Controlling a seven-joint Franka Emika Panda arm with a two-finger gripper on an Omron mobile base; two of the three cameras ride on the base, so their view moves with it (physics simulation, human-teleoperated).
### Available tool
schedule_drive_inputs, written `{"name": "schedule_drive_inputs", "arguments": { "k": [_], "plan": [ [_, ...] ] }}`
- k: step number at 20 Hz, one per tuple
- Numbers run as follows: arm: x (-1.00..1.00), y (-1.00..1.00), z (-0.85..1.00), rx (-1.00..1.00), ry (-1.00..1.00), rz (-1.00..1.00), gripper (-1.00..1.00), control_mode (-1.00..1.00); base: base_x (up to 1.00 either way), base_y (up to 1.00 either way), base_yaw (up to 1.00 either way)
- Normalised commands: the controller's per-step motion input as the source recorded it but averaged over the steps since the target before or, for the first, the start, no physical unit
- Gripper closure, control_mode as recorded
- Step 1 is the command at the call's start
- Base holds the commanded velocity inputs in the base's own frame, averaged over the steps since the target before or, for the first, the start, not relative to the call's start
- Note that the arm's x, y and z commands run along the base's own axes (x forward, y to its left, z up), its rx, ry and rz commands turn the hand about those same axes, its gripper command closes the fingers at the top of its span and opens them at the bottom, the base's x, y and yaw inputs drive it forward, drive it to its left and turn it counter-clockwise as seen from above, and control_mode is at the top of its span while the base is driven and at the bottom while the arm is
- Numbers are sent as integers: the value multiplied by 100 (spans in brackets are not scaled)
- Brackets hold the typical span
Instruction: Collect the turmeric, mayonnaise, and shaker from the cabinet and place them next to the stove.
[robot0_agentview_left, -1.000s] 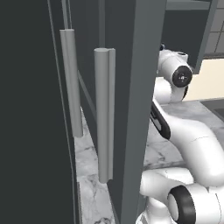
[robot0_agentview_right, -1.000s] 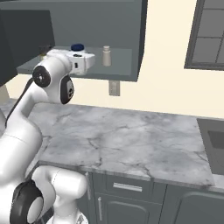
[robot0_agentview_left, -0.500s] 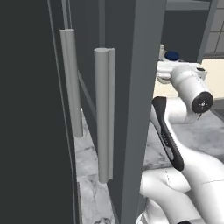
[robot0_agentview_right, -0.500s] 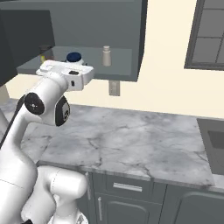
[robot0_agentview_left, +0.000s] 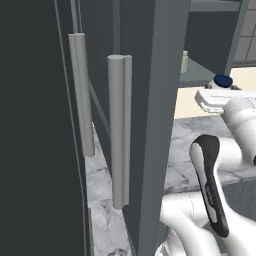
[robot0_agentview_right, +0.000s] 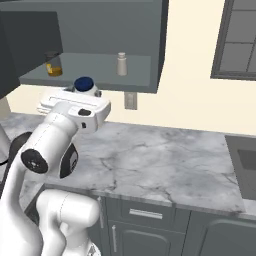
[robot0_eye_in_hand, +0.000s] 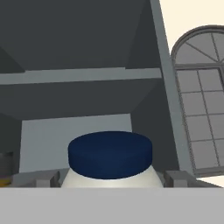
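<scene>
between the gripper (robot0_eye_in_hand: 109, 179) fingers sits the mayonnaise (robot0_eye_in_hand: 110, 161)

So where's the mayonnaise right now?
The mayonnaise sits at the tool, out in front of the cabinet, left of the shaker and right of the turmeric on the shelf.

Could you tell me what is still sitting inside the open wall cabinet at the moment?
On the cabinet shelf stand the turmeric at the left and the shaker further right. The mayonnaise is out in front, in the gripper. An open door covers the shelf's far left.
</scene>
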Motion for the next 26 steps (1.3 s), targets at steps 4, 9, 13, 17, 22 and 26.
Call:
{"name": "schedule_drive_inputs", "arguments": {
  "k": [4, 9, 13, 17, 22, 26],
  "plan": [
    [-72, -15, -3, 0, 0, 0, 100, -100, 0, 0, 0],
    [-54, -6, -2, 0, 3, 0, 100, -100, 0, 0, 0],
    [-44, 0, -24, 0, 10, 2, 100, -100, 0, 0, 0],
    [-37, 0, -42, 0, 9, 5, 100, -100, 0, 0, 0],
    [-10, 7, -45, 0, 9, 10, 100, -100, 0, 0, 0],
    [-1, 9, -37, 0, 1, 11, 100, -100, 0, 0, 0]
  ]
}}
